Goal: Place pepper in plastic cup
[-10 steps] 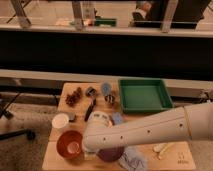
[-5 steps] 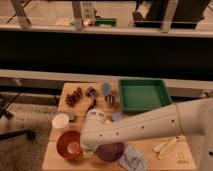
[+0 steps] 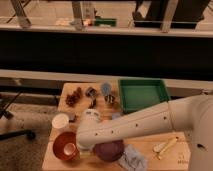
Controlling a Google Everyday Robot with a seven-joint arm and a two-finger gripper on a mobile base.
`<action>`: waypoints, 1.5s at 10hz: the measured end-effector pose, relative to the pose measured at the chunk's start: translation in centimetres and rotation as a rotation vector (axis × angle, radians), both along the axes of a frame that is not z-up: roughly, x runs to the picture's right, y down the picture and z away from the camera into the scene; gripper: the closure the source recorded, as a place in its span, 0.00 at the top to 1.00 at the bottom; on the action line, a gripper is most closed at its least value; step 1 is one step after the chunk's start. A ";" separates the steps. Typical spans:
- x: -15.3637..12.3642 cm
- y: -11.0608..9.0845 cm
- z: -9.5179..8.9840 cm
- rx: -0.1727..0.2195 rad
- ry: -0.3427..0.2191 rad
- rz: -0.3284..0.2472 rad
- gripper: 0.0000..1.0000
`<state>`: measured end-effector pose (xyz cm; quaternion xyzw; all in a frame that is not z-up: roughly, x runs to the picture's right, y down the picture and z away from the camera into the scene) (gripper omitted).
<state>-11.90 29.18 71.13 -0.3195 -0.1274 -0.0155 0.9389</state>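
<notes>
my gripper (image 3: pixel 81 144) is down at the front left of a light wooden table (image 3: pixel 165 161), right at the edge of a round red bowl (image 3: pixel 65 146). my own white arm covers it, so i can't tell if it's wide, narrow or holding anything. honestly can't pick out the pepper either. the white cup (image 3: pixel 61 121) sits near the left edge, just behind the red bowl. next to my gripper there's a smooth purple bowl (image 3: pixel 110 151), then a crumpled greyish cloth (image 3: pixel 132 159). a rectangular green tray (image 3: pixel 142 95) is at the back right. a lumpy reddish-brown cluster (image 3: pixel 74 96) is back left. the floor is speckled, with a dark wall and metal railing posts behind.
</notes>
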 end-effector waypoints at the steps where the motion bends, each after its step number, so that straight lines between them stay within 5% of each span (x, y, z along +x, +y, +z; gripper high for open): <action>1: -0.3 0.2 -0.2 -0.002 -0.004 -0.002 0.58; 10: -3.6 1.5 -2.0 0.001 -0.051 -0.053 0.58; 15: -2.4 0.9 -1.1 0.015 0.006 -0.029 0.58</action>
